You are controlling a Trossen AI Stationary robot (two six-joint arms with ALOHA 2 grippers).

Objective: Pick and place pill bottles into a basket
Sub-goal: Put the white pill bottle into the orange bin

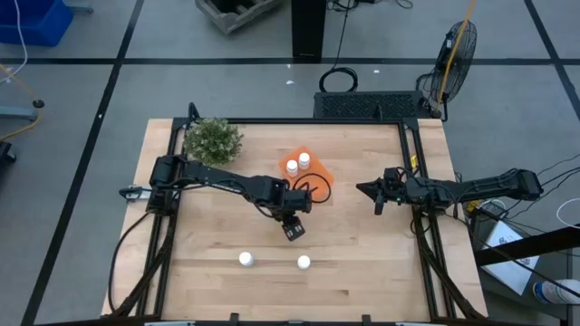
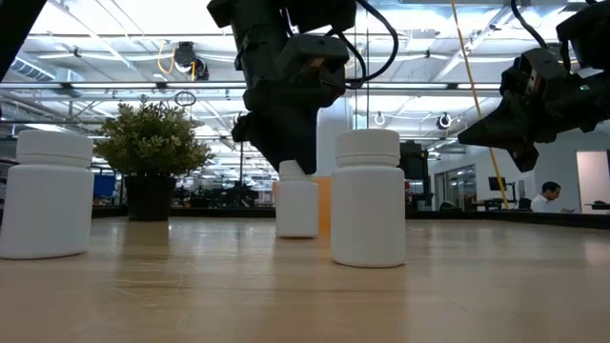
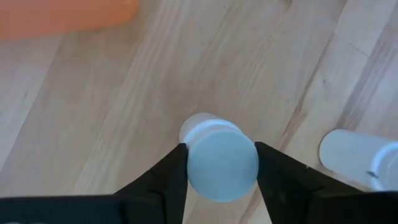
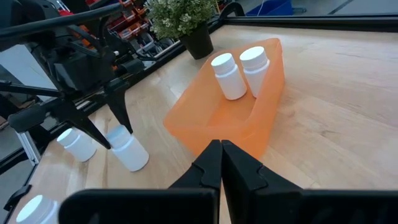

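Note:
The orange basket (image 1: 313,174) sits mid-table with two white pill bottles (image 4: 239,71) standing in it. My left gripper (image 1: 292,223) is just near of the basket, shut on a third bottle (image 3: 221,163) that stands on the table; this bottle also shows in the low view (image 2: 297,205). Two more bottles stand upright toward the near edge (image 1: 246,260) (image 1: 304,263). My right gripper (image 1: 373,192) is shut and empty, hovering to the right of the basket. My left gripper pinches the bottle's cap (image 3: 221,186) between its two fingers (image 3: 174,177), one on each side. The fingers come from above, pointing down. The bottle is upright with its base on the table (image 2: 297,232).
A green potted plant (image 1: 213,140) stands at the far left of the table. Bare wood lies right of the basket and along the near edge. One of the near bottles lies close by my left gripper (image 3: 357,158).

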